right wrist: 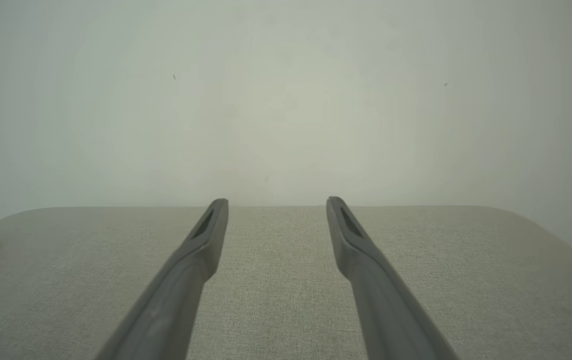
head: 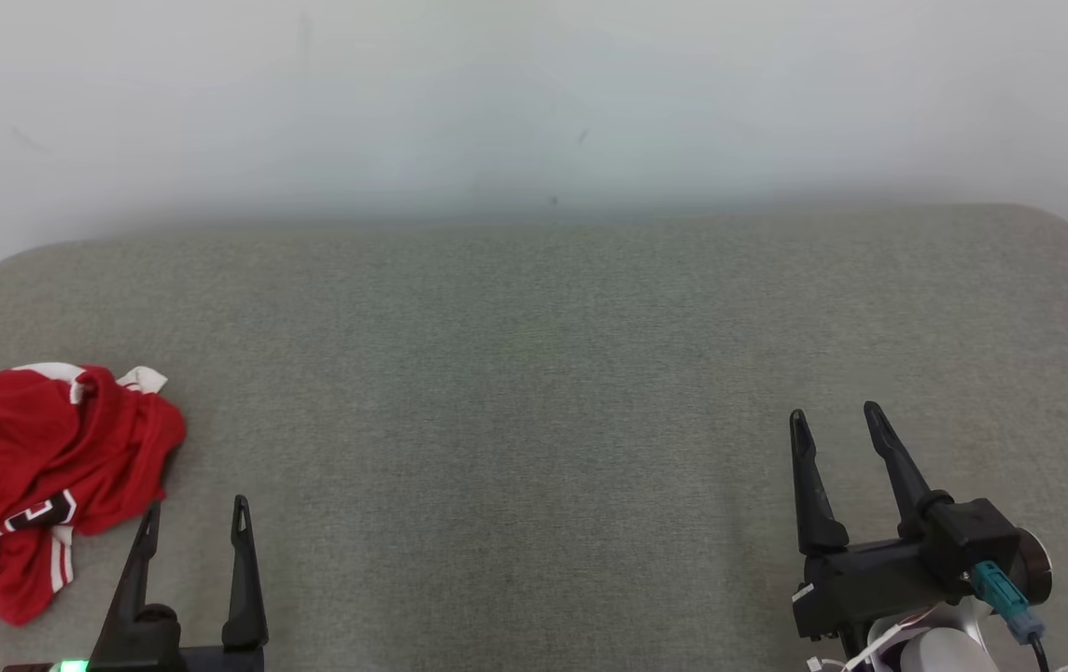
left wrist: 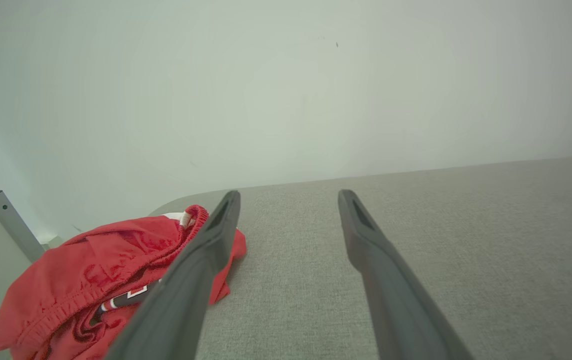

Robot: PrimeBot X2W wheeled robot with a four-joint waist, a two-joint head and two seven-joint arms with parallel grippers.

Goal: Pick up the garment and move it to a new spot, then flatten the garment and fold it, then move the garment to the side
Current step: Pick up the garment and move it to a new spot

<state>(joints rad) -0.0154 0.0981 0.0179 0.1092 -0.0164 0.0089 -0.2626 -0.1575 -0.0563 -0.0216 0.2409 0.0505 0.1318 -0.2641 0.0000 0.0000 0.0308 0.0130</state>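
**Red jersey bunched at the bench's left edge, both tools open**

The garment [head: 22,546] lies crumpled on the grey fabric bench [head: 534,420], at the far left of the head view, and the frame edge cuts part of it off. Black lettering [head: 41,511] outlined in white shows in a fold low on the heap. Only a curved fragment of one character is exposed, and it cannot be read. No brand mark or label is legible.

The heap's long axis runs roughly from the far side of the bench towards the robot. White trim [head: 77,378] lies at the far end and red-and-white stripes [head: 59,560] at the near end. In the left wrist view the garment [left wrist: 131,298] has a gathered red band on top; whether that band belongs to the same piece cannot be told.

The left tool [head: 197,506] stands just right of the heap with its fingers spread and nothing between them, its left finger [left wrist: 201,260] crossing in front of the cloth. The right tool [head: 834,412] is well apart on the bench's right side, also spread and empty. A pale wall [head: 534,93] rises behind.
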